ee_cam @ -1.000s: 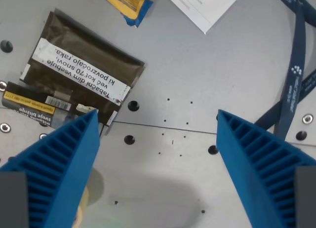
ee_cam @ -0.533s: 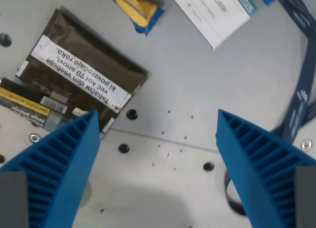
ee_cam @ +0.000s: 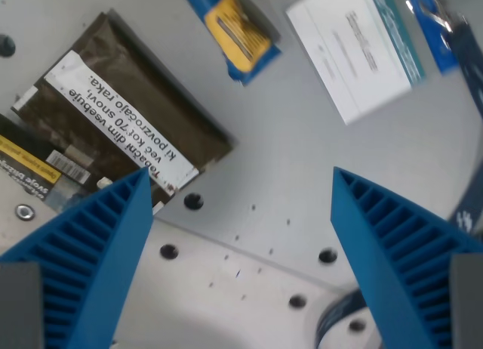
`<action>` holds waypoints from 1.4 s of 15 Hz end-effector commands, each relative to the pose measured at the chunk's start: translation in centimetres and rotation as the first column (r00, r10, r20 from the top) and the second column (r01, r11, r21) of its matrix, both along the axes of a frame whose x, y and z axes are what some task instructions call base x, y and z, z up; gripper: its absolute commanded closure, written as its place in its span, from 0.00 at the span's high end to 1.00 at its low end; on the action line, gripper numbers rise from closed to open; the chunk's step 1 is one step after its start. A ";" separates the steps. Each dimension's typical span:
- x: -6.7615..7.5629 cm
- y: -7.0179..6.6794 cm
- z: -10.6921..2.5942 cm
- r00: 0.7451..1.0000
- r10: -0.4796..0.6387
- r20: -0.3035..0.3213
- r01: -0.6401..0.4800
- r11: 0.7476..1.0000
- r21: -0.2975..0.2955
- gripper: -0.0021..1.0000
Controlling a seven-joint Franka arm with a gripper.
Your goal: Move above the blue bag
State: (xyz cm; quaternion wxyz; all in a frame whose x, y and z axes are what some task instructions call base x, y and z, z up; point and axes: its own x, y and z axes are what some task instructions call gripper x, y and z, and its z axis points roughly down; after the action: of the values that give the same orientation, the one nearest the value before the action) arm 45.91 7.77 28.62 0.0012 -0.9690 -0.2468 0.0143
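The blue bag (ee_cam: 234, 33), a small blue packet with a yellow label, lies at the top of the wrist view, partly cut off by the upper edge. My gripper (ee_cam: 241, 205) is open, its two blue ribbed fingers (ee_cam: 83, 266) framing the lower corners with only bare metal table between them. The bag sits well above the gap between the fingers, a little to the wrist view's left of centre.
A dark brown tobacco pouch (ee_cam: 128, 130) with a white warning label lies at the wrist view's left. A white card (ee_cam: 358, 50) lies at the upper right. A dark blue lanyard (ee_cam: 445, 20) runs along the right edge. The grey table (ee_cam: 302, 175) has bolt holes.
The whole scene has shifted down and turned in the picture, so the camera has moved. More of the blue bag and the white card now show at the top.
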 end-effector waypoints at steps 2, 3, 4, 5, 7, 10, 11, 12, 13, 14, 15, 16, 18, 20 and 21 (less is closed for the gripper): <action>0.5 1.0 -1.9 0.925 0.373 0.074 -0.376 0.926 0.029 1.00; 0.7 1.2 -2.4 0.912 0.404 0.070 -0.407 0.913 0.028 1.00; 1.0 1.5 -2.9 0.898 0.434 0.068 -0.437 0.899 0.027 1.00; 1.3 1.7 -3.3 0.884 0.463 0.065 -0.466 0.885 0.025 1.00; 1.8 2.2 -4.3 0.853 0.519 0.056 -0.521 0.853 0.023 1.00; 2.6 3.0 -5.8 0.811 0.583 0.042 -0.584 0.811 0.022 1.00; 2.9 3.2 -6.3 0.801 0.598 0.033 -0.599 0.800 0.024 1.00; 3.2 3.4 -6.8 0.792 0.610 0.028 -0.610 0.792 0.024 1.00; 3.5 3.6 -7.3 0.786 0.618 0.022 -0.618 0.786 0.024 1.00; 3.7 3.8 -7.8 0.777 0.629 0.018 -0.629 0.777 0.024 1.00; 4.0 4.0 -8.3 0.769 0.639 0.015 -0.640 0.768 0.023 1.00; 4.2 4.1 -8.8 0.760 0.650 0.013 -0.650 0.760 0.022 1.00; 4.6 4.3 -9.8 0.753 0.658 0.011 -0.658 0.753 0.020 1.00; 5.0 4.5 -10.8 0.751 0.661 0.011 -0.661 0.751 0.016 1.00; 5.1 4.6 -11.3 0.754 0.657 0.011 -0.657 0.754 0.013 1.00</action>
State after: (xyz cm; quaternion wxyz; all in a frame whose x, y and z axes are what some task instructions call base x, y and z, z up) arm 50.34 12.03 17.42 0.0130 -0.8663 -0.4994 0.0022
